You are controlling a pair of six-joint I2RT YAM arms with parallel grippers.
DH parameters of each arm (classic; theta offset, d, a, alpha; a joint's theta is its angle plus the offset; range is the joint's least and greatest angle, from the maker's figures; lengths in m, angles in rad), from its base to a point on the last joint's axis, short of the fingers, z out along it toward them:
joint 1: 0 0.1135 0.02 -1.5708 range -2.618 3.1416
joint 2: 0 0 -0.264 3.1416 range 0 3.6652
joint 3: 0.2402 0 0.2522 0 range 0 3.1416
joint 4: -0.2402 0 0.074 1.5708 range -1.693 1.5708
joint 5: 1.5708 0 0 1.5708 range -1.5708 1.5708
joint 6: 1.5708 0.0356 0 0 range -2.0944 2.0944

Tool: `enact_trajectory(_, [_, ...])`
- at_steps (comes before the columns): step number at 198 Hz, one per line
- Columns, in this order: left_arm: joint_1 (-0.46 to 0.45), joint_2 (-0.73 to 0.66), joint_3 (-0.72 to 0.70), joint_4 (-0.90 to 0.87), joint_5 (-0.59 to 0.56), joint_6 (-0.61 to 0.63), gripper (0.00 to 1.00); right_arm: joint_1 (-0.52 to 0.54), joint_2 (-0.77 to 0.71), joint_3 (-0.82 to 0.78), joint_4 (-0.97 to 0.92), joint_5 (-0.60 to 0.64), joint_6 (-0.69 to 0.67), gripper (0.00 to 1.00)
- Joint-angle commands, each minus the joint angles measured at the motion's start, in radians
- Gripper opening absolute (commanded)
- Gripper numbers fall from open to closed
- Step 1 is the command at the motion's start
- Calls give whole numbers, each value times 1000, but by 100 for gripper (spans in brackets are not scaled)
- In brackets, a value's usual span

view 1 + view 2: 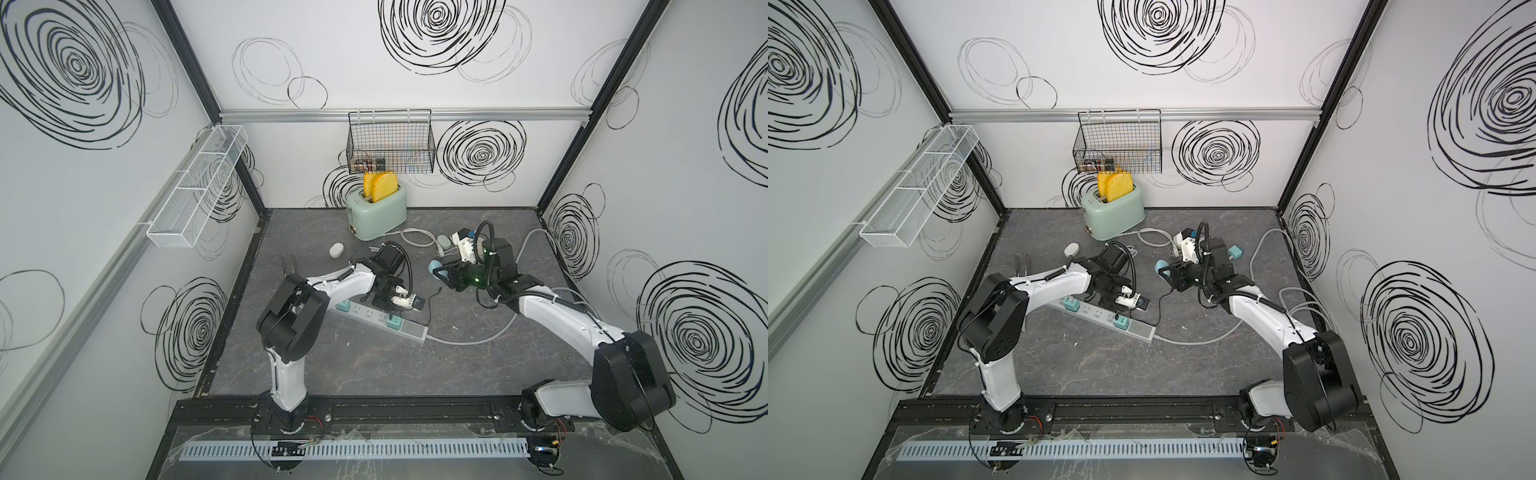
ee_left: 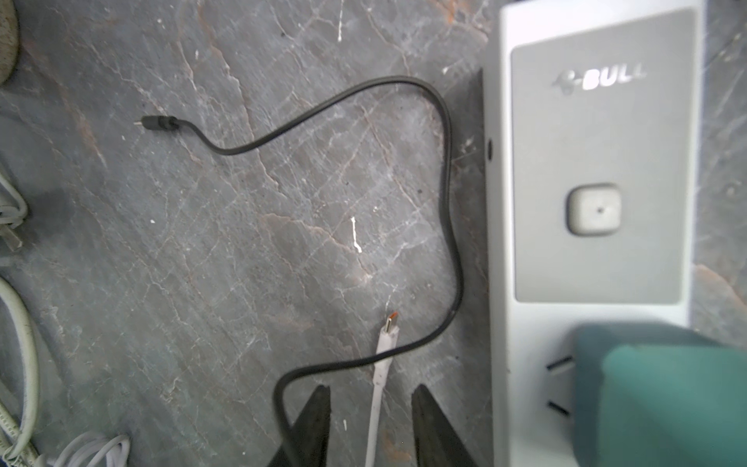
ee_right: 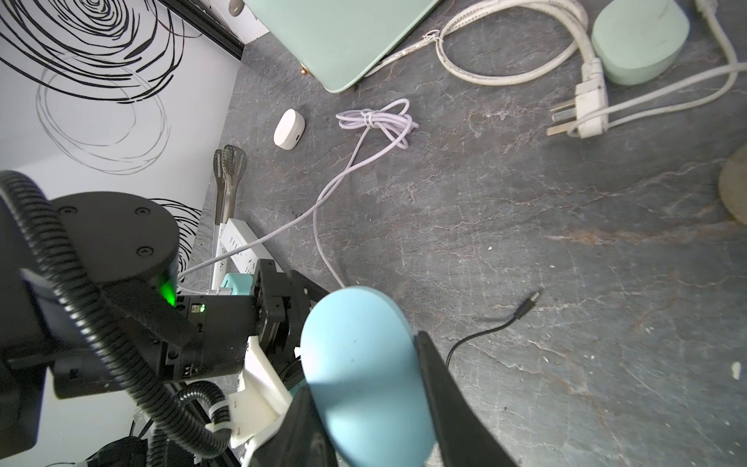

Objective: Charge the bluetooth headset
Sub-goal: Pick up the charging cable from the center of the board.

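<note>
Grey, marble-veined stone covers the counter, and near its middle the right gripper is clamped on the pale blue headset case, one black finger against each side. In both top views the case sits at that gripper's tip, right of the power strip and nearer than the mint toaster.

The left gripper hangs over the counter just behind the right part of the power strip with its fingers apart. A thin white cable with a flat metal connector runs through the gap, touching neither finger as far as the wrist view shows. A black cable loops just beside the strip's grey switch panel, crosses over the white cable and passes by the gripper's finger. Its small free plug lies bare on the counter, between the two grippers and apart from the blue case.

A teal adapter is plugged into the strip next to the panel, and a second teal adapter sits at the strip's left end. Farther back, a white oval case lies left of the toaster, and a green case lies to its right by a thick white power cord.
</note>
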Motion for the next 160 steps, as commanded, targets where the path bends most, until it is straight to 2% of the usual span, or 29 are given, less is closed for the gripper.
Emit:
enact_trajectory(1, [-3,25,-18,19,-6,85,38,-7,-25,-18,31,-18,9,21])
enact_trajectory(57, [-16,60,-40,60,-46,95,35,-18,-28,-23,38,-33,17,21])
enact_trajectory(88, [-20,59,-43,70,-16,86,32,-28,-27,-23,42,-42,23,21])
enact_trajectory(130, [-15,87,-28,67,5,63,10,-34,-29,-25,45,-46,24,21])
enact_trajectory(158, [1,81,-7,77,0,22,5,-36,-26,-24,47,-47,28,21])
enact_trajectory(160, [4,80,-5,78,0,17,1,-35,-27,-24,48,-47,28,20])
